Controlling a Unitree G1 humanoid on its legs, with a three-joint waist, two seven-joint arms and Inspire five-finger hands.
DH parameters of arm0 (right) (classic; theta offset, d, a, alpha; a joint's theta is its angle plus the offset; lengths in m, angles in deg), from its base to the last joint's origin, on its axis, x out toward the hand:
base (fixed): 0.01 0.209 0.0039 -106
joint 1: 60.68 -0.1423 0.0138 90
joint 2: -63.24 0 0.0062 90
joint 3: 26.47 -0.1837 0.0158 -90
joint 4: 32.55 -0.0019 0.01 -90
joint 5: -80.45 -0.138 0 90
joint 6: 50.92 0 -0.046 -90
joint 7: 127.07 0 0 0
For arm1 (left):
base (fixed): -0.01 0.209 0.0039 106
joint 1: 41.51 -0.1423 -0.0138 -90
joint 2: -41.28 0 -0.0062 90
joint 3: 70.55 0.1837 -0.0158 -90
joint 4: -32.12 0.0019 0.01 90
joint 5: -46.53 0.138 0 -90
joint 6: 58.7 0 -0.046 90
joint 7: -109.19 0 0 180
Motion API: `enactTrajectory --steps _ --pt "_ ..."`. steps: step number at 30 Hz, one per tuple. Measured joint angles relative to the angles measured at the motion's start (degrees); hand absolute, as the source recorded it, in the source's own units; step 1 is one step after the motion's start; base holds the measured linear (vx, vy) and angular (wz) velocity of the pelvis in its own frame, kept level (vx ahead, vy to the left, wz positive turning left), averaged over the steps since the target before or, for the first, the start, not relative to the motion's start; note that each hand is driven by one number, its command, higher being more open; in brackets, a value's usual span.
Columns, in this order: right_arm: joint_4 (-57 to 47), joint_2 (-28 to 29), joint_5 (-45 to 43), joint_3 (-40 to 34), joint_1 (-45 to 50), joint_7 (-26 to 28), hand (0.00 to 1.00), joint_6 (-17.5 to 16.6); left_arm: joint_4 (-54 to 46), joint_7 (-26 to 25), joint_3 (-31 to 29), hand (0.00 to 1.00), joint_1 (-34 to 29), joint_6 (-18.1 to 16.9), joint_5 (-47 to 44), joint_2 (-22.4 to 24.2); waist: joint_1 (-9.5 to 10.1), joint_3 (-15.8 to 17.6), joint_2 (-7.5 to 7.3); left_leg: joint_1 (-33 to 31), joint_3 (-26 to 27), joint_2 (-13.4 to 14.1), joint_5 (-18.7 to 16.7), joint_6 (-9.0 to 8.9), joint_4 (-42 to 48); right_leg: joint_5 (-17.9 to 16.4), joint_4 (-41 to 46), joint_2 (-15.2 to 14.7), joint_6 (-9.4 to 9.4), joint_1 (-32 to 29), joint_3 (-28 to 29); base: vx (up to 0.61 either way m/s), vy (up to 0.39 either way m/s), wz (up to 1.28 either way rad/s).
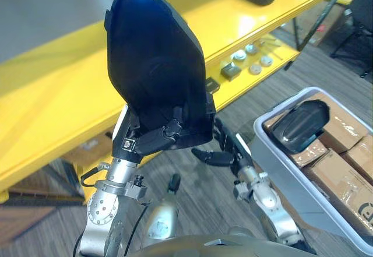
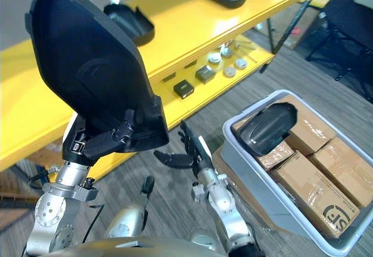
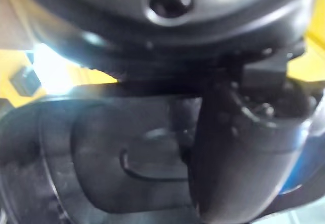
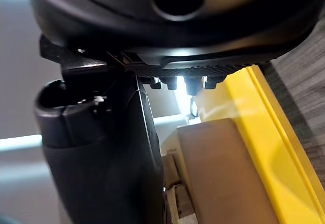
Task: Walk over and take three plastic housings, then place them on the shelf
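Housing upright in your left hand, fingers curled round its lower edge, before yellow shelf; right hand spread near grey bin.

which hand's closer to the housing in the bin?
Right. The right hand hangs open left of the grey bin holding that housing; the left hand is farther left, gripping a second housing.
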Motion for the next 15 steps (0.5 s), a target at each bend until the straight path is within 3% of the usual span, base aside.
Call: enactTrajectory --steps 1,2,3,4,6,10,11,12,13,14,15 --pt "0.0 -0.55 0.97 -0.04 -1.79 -0.66 1.0 -0.8 1.75 -1.47 0.04 0.0 -0.01 0.0 -0.01 -0.16 0.02 1.69 -0.42 -0.63 3.02 0.03 -5.36 0.59 -0.14 0.45 -0.69 -1.1 -0.21 -0.42 -0.72 -0.13 0.024 0.37" --pt "0.03 -0.43 1.61 -0.05 -2.59 -0.94 1.0 -1.37 2.59 -1.95 -0.1 0.0 0.14 0.0 -0.02 -0.17 0.01 2.64 -1.66 -2.6 4.59 -0.63 -6.69 1.05 3.36 0.82 -0.83 -2.26 -0.27 -0.89 -1.0 -0.17 0.068 0.27" --pt "0.01 -0.54 1.8 -0.14 -3.83 -1.32 1.0 -2.21 3.87 -2.89 -0.21 0.0 0.18 -0.06 -0.1 -0.29 0.21 3.53 -1.83 -6.01 7.1 -2.1 -6.98 2.02 17.27 0.93 -0.21 -3.43 -0.05 -1.75 -1.13 -0.12 0.048 0.28" --pt "-0.33 -0.8 1.97 -0.38 -3.81 -1.99 1.0 -2.97 4.75 -3.75 0.03 0.0 0.29 -0.16 -0.63 -0.41 -0.06 3.99 -1.25 -5.59 9.48 -1.95 -10.98 0.99 18.25 1.09 0.56 -2.6 0.67 -1.58 -1.59 -0.1 0.037 0.32" --pt "-0.74 -0.28 1.71 -1.22 -3.64 -3.44 1.0 -3.05 5.11 -5.18 0.11 0.0 1.17 -0.84 -0.69 0.06 -0.52 4.98 -2.69 -5.62 9.67 -3.19 -8.69 1.54 15.77 0.91 1.88 -4.06 0.86 -2.45 -2.9 -0.01 0.017 0.39" --pt "-2.76 2.22 1.45 -5.79 -0.66 -6.05 1.0 -4.06 5.98 -5.39 0.05 0.0 3.03 -1.16 -0.68 0.42 -0.85 6.6 -2.37 -4.02 9.73 -6.63 -8.56 2.98 16.03 0.21 2.72 -6.88 2.35 1.42 -6.18 0.04 0.084 0.48" --pt "-3.8 3.12 1.47 -6.53 0.57 -6.36 1.0 -4.51 5.85 -5.34 -0.35 0.0 2.74 -1.46 -0.71 0.73 -0.64 6.64 -2.34 -2.87 10.77 -7.27 -10.45 3.45 15.75 0.02 2.91 -7.71 2.48 2.96 -6.23 0.01 0.084 0.31" --pt "-4.71 4.05 1.29 -6.82 1.42 -6.24 1.0 -5.77 5.81 -5.28 -0.94 0.0 2.56 -1.86 -0.69 0.79 -0.89 6.8 -3.05 -2.4 14.34 -7.04 -12.57 3.33 16.59 -1.07 1.36 -9.18 1.09 4.06 -6.86 0.0 0.11 0.33" --pt "-4.88 4.55 1.25 -6.83 1.56 -6.14 1.0 -6.52 5.81 -5.22 -1.3 0.0 2.5 -2.04 -0.66 0.93 -0.97 7.02 -3.55 -2.92 16.74 -6.63 -15.4 3.53 18.69 -1.26 0.67 -9.95 1.4 5.0 -7.6 0.0 0.117 0.23" --pt "-5.0 5.09 1.35 -6.68 1.57 -5.49 1.0 -7.36 5.43 -5.07 -2.2 0.0 1.42 -2.28 -0.39 1.28 -0.5 6.83 -3.2 -4.86 18.89 -5.11 -18.69 5.68 27.62 -1.44 0.31 -9.81 0.99 5.99 -7.33 0.06 0.155 0.01" --pt "-5.09 5.55 1.38 -6.14 1.65 -5.07 1.0 -8.11 4.74 -4.93 -3.21 0.0 -0.21 -2.31 -0.2 1.63 -0.37 6.11 -2.58 -4.4 19.52 -4.02 -21.23 5.22 30.72 -1.43 -0.8 -8.9 0.86 7.24 -7.35 0.12 0.16 -0.04"
